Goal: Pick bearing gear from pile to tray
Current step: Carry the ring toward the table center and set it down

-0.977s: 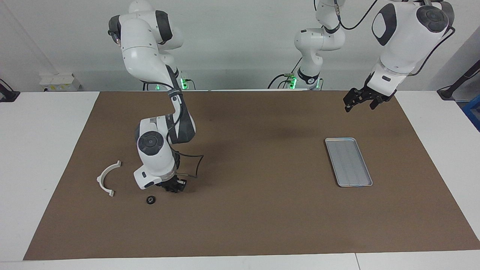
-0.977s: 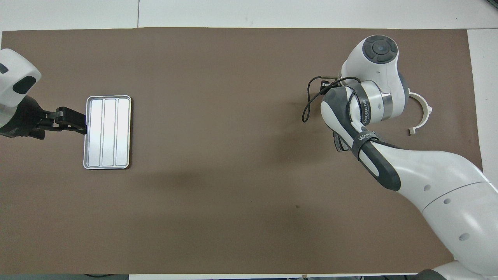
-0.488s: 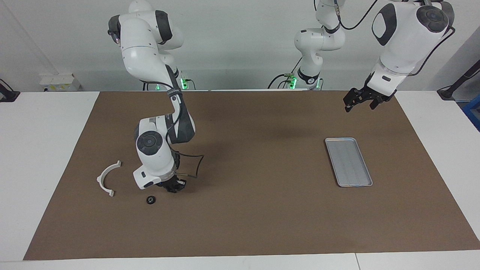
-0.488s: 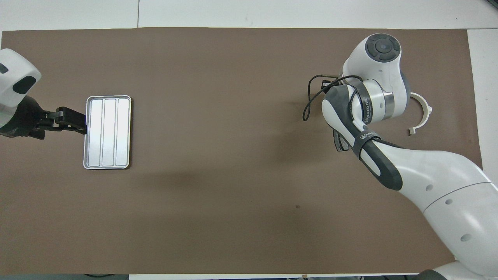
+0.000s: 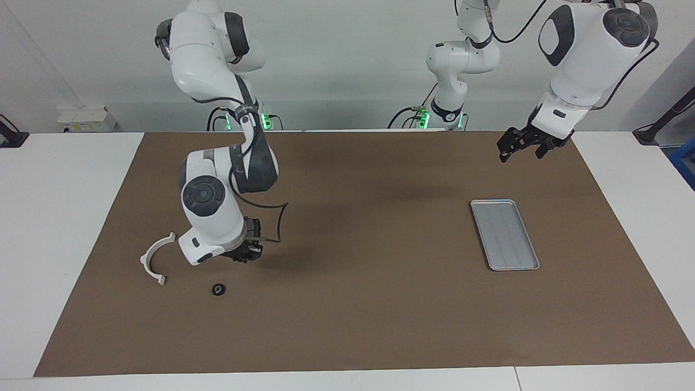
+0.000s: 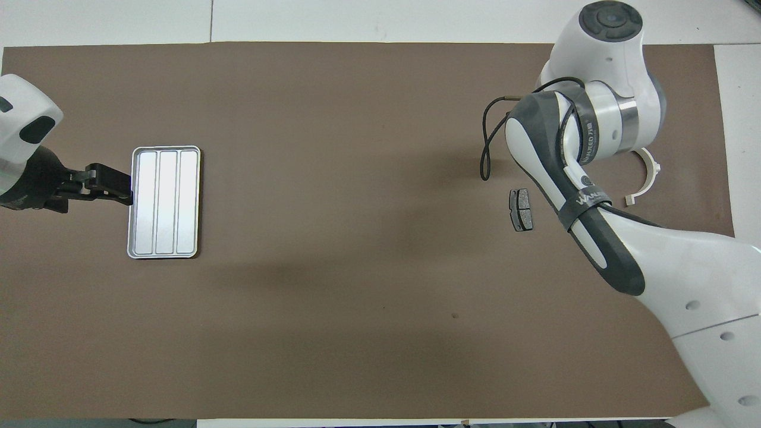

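Observation:
The pile lies toward the right arm's end of the table. It holds a white arc bracket (image 5: pixel 156 259) (image 6: pixel 647 176), a small black round piece (image 5: pixel 219 289) and a dark grey brake pad (image 6: pixel 521 210). The round piece is hidden under the arm in the overhead view. The brake pad is hidden by the arm in the facing view. My right gripper (image 5: pixel 247 254) hangs a little above the mat past the round piece, on the side away from the bracket. The silver tray (image 5: pixel 505 234) (image 6: pixel 163 202) holds nothing. My left gripper (image 5: pixel 522 153) (image 6: pixel 113 185) waits open in the air by the tray's rim.
A brown mat (image 5: pixel 369 304) covers most of the white table. The right arm's elbow and a looping black cable (image 5: pixel 279 222) stand over the pile area. A wide stretch of bare mat lies between pile and tray.
My right gripper has risen almost straight up off the mat. The arm's lift uncovers the brake pad in the overhead view. The left arm has not moved.

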Available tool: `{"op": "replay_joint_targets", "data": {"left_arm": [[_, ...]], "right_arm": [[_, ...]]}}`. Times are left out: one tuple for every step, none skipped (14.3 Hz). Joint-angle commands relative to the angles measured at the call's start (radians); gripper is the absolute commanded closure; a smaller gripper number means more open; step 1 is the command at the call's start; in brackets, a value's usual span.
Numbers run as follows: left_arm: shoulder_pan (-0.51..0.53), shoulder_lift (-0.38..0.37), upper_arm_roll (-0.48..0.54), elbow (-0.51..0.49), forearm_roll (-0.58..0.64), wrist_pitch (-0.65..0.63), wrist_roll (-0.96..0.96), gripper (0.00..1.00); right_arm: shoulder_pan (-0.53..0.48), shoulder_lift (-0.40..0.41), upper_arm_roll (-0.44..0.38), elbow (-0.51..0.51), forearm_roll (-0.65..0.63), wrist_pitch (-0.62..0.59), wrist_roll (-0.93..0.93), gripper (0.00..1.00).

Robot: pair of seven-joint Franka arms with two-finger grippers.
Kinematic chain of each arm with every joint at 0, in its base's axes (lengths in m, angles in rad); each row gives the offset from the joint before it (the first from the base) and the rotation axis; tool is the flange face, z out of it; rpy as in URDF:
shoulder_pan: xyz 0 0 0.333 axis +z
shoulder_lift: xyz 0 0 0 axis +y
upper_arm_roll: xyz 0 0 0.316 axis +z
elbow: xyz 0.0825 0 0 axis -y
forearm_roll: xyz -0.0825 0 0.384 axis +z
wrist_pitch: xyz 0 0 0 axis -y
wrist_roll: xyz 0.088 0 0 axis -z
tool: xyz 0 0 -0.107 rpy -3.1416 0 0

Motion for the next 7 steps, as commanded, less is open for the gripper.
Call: {"op": "replay_joint_targets", "data": {"left_arm": [[-0.008,-0.016,0.007,-0.006,-0.004,-0.001,0.003,0.00],[-0.008,-0.016,0.008,-0.006,-0.004,-0.001,0.003,0.00],[-0.008,-0.016,0.008,-0.006,-0.004,-0.001,0.003,0.00],[-0.008,-0.016,0.008,-0.006,-0.004,-0.001,0.003,0.00],[-0.008,-0.016,0.008,-0.006,-0.004,-0.003,0.003,0.00],[-0.008,-0.016,0.007,-0.006,-0.004,-0.003,0.003,0.00],[-0.008,-0.016,0.008,-0.006,-0.004,-0.001,0.003,0.00]], "right_arm": [[0.062,-0.054,0.035,0.080,0.004,-0.147,-0.004,1.00],[0.096,-0.070,0.037,0.103,0.006,-0.179,0.029,1.00],[0.131,-0.077,0.040,0.124,0.010,-0.196,0.101,1.00],[0.174,-0.078,0.046,0.140,0.030,-0.204,0.195,1.00],[0.215,-0.080,0.048,0.143,0.054,-0.192,0.311,1.00],[0.258,-0.081,0.049,0.141,0.074,-0.163,0.440,1.00],[0.304,-0.083,0.054,0.138,0.087,-0.108,0.576,1.00]]}}
